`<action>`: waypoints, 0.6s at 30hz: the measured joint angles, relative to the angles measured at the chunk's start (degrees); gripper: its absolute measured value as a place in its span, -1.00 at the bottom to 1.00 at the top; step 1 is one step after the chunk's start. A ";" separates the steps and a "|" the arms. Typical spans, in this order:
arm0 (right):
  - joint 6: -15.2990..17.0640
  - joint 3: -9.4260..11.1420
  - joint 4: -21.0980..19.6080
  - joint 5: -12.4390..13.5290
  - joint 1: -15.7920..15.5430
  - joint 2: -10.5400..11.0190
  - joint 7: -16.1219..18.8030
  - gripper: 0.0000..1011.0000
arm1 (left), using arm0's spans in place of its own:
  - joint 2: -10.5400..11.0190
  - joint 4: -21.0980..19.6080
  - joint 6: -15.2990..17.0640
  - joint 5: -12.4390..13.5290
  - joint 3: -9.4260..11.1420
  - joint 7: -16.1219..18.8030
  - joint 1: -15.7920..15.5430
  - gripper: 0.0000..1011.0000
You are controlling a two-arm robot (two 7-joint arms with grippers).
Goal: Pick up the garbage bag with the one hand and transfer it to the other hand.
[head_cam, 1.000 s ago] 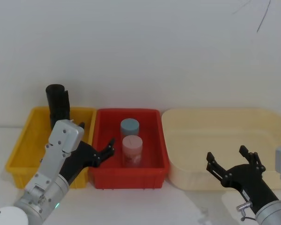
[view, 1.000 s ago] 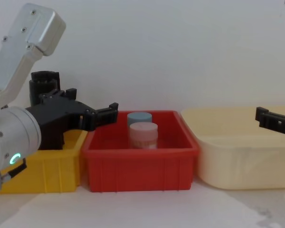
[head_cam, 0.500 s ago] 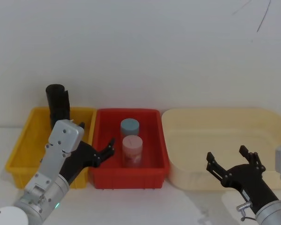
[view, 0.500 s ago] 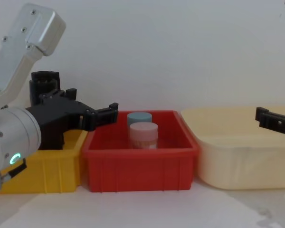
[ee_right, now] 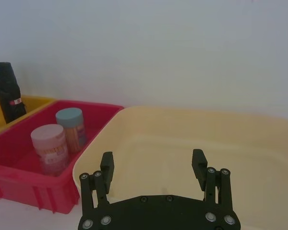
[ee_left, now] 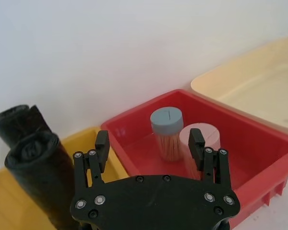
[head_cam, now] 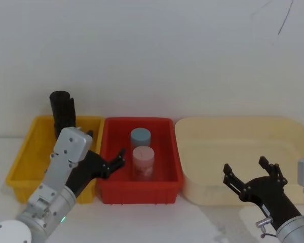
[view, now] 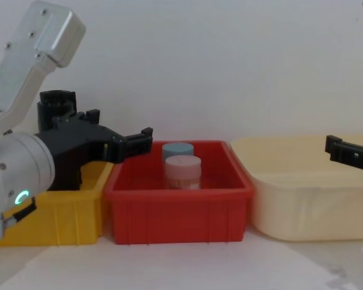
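Two black rolls stand in the yellow bin (head_cam: pixel 25 152). In the left wrist view the nearer one, the garbage bag (ee_left: pixel 38 177), stands just beside my left gripper (ee_left: pixel 149 141), apart from its open fingers. The farther roll (ee_left: pixel 14 124) leans behind it; this roll (ee_right: pixel 7 91) carries a small red mark and also rises at the bin's back (head_cam: pixel 61 109). My left gripper (head_cam: pixel 105 147) hovers over the wall between the yellow and red bins, holding nothing. My right gripper (head_cam: pixel 245 169) hangs open and empty at the near edge of the cream tub (head_cam: pixel 233 131).
The red bin (head_cam: pixel 111 187) holds a blue-lidded jar (head_cam: pixel 140 136) and a pink-lidded jar (head_cam: pixel 143 162), close to the left fingertips. The three containers sit side by side against a white wall. Bare table lies in front of them.
My left gripper has barely moved. The right arm, the rolls and the jars have not moved.
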 joint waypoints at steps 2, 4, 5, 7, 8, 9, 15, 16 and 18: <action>0.03 -0.02 -0.34 -0.29 0.11 0.07 0.00 0.98 | -0.04 -0.04 0.10 0.00 0.04 -0.31 -0.38 0.98; 0.13 -0.07 -0.73 -0.58 0.30 0.18 0.03 0.98 | -0.05 -0.43 0.46 -0.02 0.04 -0.86 -0.96 0.98; 0.36 -0.15 -1.16 -0.86 0.52 0.27 0.08 0.98 | -0.05 -0.62 0.70 -0.05 0.03 -1.11 -1.17 0.98; 0.57 -0.20 -1.65 -1.04 0.84 0.35 0.19 0.98 | 0.03 -1.44 1.33 -0.20 -0.17 -1.64 -1.88 0.98; 1.00 -0.30 -2.29 -1.27 1.31 0.41 0.32 0.98 | 0.07 -1.74 1.66 -0.30 -0.27 -1.87 -2.10 0.98; 1.22 -0.35 -2.59 -1.37 1.56 0.44 0.38 0.98 | 0.23 -2.39 2.21 -0.49 -0.52 -2.24 -2.51 0.98; 3.74 -1.08 -5.22 -1.81 4.37 0.23 1.15 0.98 | 1.61 -5.76 4.65 -1.46 -2.14 -3.80 -4.02 0.98; 4.60 -1.43 -5.79 -1.86 5.29 0.01 1.45 0.98 | 2.24 -6.80 5.44 -1.83 -2.80 -4.35 -4.31 0.98; 5.38 -1.85 -6.26 -1.89 6.22 -0.25 1.73 0.98 | 2.96 -7.87 6.36 -2.35 -3.63 -5.03 -4.52 0.98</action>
